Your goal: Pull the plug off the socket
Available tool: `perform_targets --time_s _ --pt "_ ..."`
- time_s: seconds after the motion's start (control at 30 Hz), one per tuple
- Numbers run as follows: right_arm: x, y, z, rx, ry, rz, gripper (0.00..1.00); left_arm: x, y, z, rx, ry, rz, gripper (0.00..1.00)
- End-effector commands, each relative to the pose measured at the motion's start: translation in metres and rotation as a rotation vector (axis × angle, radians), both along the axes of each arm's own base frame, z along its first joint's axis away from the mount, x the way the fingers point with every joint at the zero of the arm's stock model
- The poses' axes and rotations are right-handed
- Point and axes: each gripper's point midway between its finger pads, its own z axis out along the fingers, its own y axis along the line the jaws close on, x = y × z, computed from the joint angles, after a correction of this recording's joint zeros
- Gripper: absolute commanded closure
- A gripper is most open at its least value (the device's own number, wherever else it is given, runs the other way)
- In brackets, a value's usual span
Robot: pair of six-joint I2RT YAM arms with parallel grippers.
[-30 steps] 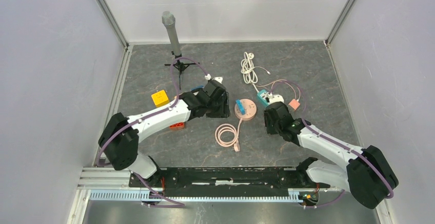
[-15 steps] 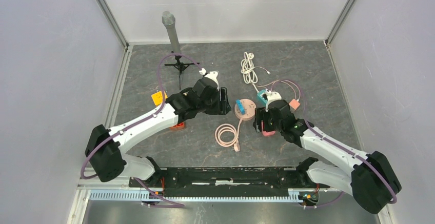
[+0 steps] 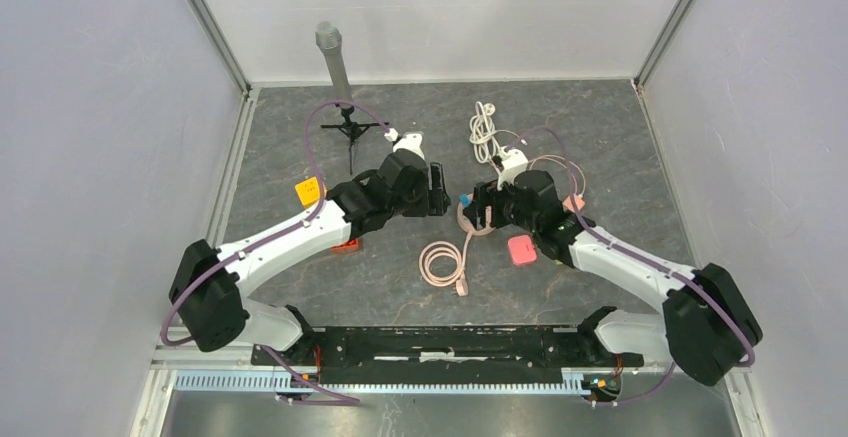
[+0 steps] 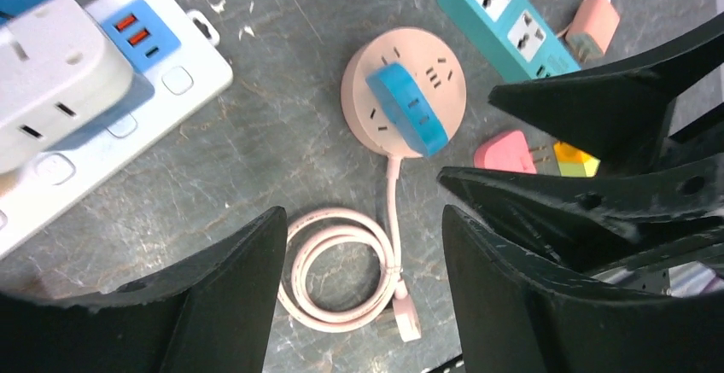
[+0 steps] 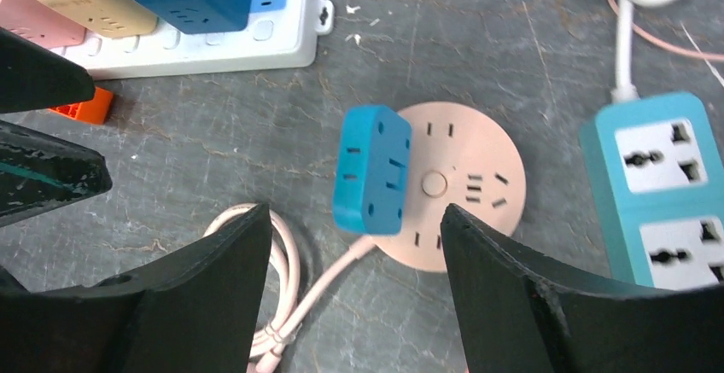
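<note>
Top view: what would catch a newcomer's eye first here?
The blue plug sits on the round pink socket at mid-table, with the pink cord coiled nearer the arms. The left gripper and right gripper flank it from either side, both open, neither holding anything.

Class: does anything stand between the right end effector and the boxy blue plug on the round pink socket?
Nothing visible: the boxy blue plug sits exposed on the round pink socket before the right end effector.

blue plug [image 5: 371, 168] sits in round pink socket [image 5: 470, 187]; right pincer [image 5: 354, 219] spread wide.
</note>
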Motion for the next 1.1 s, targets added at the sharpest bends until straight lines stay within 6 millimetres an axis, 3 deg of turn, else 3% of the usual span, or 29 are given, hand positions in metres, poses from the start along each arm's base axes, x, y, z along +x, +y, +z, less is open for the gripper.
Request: perform_targets --time_s 0.0,0.1,0.23,0.33,0.43,0.5,0.6,0.77,0.87,1.07 --pt "0.025 0.02 0.02 0.013 -0.103 0.055 0.23 0.022 -0.002 0.037 -0.109 -0.138 0.084 0.27" --pt "0.034 0.02 0.005 -0.031 -0.059 0.028 0.24 0.02 -0.021 0.035 -0.132 -0.128 -0.008 0.28" --pt "0.035 0.016 -0.01 -0.056 -0.013 -0.003 0.37 0.021 -0.039 0.016 -0.115 -0.049 -0.043 0.36" --pt "0.033 0.002 -0.01 -0.039 -0.021 -0.092 0.48 0.025 -0.045 -0.001 -0.11 -0.007 -0.022 0.38" --pt "0.029 0.001 -0.01 -0.004 -0.019 -0.102 0.59 0.029 -0.047 -0.018 -0.095 0.03 0.014 0.41" --pt "0.027 0.001 -0.014 0.009 -0.002 -0.111 0.71 0.03 -0.048 -0.03 -0.079 0.055 0.025 0.44" --pt "0.023 0.0 -0.019 0.015 0.016 -0.117 0.76 0.03 -0.05 -0.043 -0.064 0.083 0.036 0.45" --pt "0.022 0.001 -0.012 0.001 -0.002 -0.083 0.77 0.032 -0.057 -0.061 -0.046 0.101 0.017 0.47" --pt "0.023 0.005 -0.007 -0.018 -0.018 -0.042 0.74 0.035 -0.058 -0.068 -0.018 0.092 0.0 0.56" --pt "0.022 0.008 -0.014 -0.05 -0.006 0.001 0.58 0.036 -0.062 -0.075 -0.004 0.058 -0.038 0.59"
